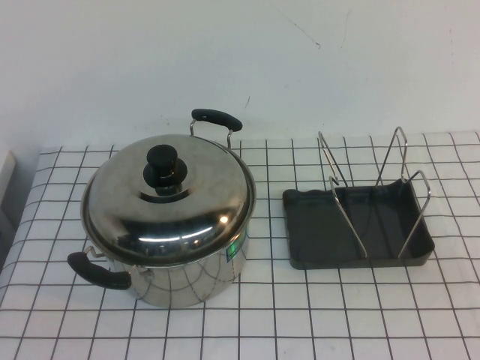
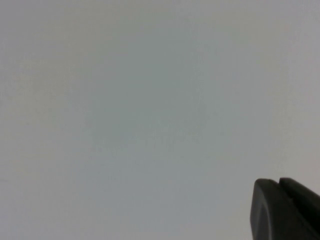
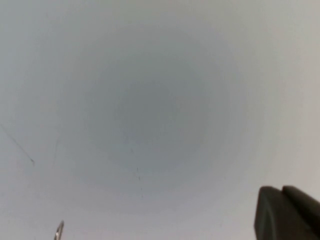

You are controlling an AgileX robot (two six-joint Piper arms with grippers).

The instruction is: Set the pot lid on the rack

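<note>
The shiny domed pot lid with its black knob sits on the steel pot at the table's left. The dark grey rack with upright wire loops stands empty to the pot's right. Neither arm shows in the high view. My left gripper shows only as two dark fingertips pressed together, facing a blank pale wall. My right gripper looks the same, fingertips together, holding nothing. A thin wire tip shows at the edge of the right wrist view.
The pot has two black handles, one at the back and one at the front left. The table wears a white cloth with a black grid. A white wall stands behind.
</note>
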